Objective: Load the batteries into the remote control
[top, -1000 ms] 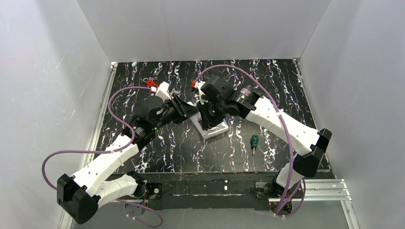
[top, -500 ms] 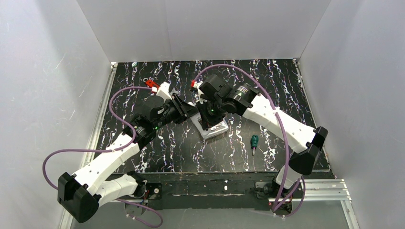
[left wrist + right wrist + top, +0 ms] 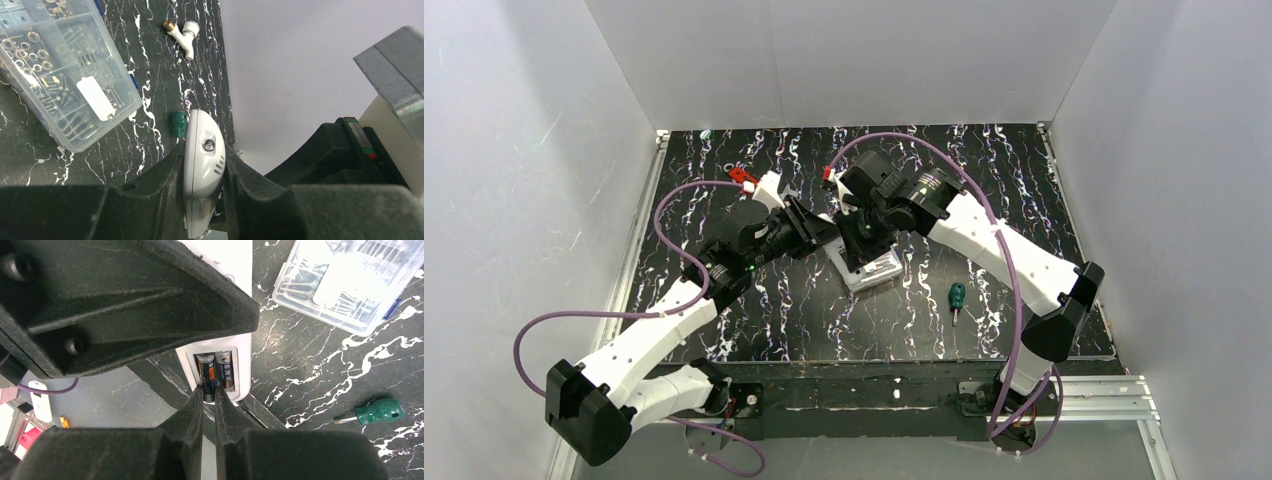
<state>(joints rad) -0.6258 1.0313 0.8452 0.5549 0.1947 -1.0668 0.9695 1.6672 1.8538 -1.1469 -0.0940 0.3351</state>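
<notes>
L tool (image 3: 202, 172) pinches remote control (image 3: 200, 145) by its long edges, up off the surface, bay open toward R tool (image 3: 209, 396). R tool's fingers are nearly pressed together, pinching near end of left battery (image 3: 205, 371). 2nd battery (image 3: 225, 370) looks seated alongside. Best approach, imo: slide it along bay axis, press near end flush, release only once flat. L grip firm, no twist.

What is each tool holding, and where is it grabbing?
The left tool clamps the remote control by its long sides. The right tool pinches the end of one loaded battery.
</notes>
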